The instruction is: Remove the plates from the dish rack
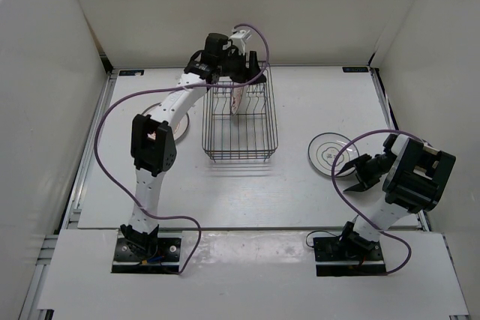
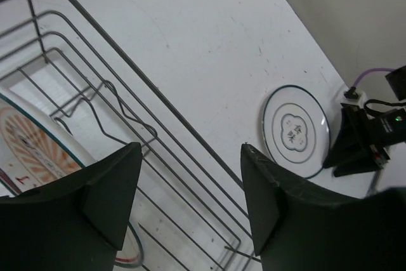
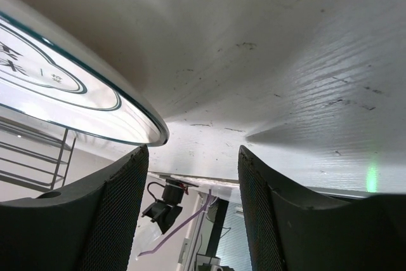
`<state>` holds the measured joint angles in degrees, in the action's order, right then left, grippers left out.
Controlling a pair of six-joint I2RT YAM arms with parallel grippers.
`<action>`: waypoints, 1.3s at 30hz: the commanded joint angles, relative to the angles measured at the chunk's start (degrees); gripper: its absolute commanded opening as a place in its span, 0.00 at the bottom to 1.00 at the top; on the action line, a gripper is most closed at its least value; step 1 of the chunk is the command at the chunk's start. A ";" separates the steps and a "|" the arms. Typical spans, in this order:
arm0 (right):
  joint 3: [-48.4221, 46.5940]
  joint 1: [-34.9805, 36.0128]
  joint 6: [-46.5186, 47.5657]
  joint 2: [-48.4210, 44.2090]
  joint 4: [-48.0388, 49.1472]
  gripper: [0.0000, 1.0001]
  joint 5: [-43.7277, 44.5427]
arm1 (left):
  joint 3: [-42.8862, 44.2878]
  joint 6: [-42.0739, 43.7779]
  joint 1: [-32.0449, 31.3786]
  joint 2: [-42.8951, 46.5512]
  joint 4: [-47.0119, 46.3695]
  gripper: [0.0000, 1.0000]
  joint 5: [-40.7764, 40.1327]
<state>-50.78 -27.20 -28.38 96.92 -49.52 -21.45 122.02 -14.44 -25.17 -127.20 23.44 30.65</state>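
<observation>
**Dish rack** [image 1: 240, 121]: is sitting mid-table and holding one orange-patterned plate [image 1: 238, 99] upright near its far end.

**Ringed plate** [image 1: 330, 154]: is lying flat to the right of the rack. A third plate [image 1: 152, 110] is lying to the left, partly under the arm.

**Left gripper** [image 1: 245, 73]: is hovering over the racked plate, jaws spread and empty.

**Right gripper** [image 1: 354, 175]: is resting beside the ringed plate, jaws apart and empty.

**Step:** apparently reaching for the last racked plate.

**Next:** is calling for the fingers to straddle the plate's rim, clear of the wires.

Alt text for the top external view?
Left arm reaches over the far end of the wire dish rack, jaws at an upright plate inside it. A dark-ringed plate lies flat by the open jaws of the right arm; another plate lies left of the rack.
</observation>
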 commanded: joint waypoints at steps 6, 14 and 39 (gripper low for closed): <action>-1.33 -0.13 0.87 -0.42 -1.20 0.62 -0.08 | 0.14 1.87 0.82 1.34 6.72 0.72 -0.42; -1.16 -0.05 0.96 0.37 -0.67 0.62 -0.43 | 2.88 -4.01 2.66 4.93 -3.75 0.81 -3.92; -3.36 -1.01 1.75 5.12 -0.84 0.62 -1.66 | -4.06 3.63 3.20 4.24 8.30 0.47 -2.79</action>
<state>-52.80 -27.59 -27.40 101.30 -49.74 -22.87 116.20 -11.62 -22.26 -126.23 32.29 28.42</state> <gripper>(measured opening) 0.620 0.485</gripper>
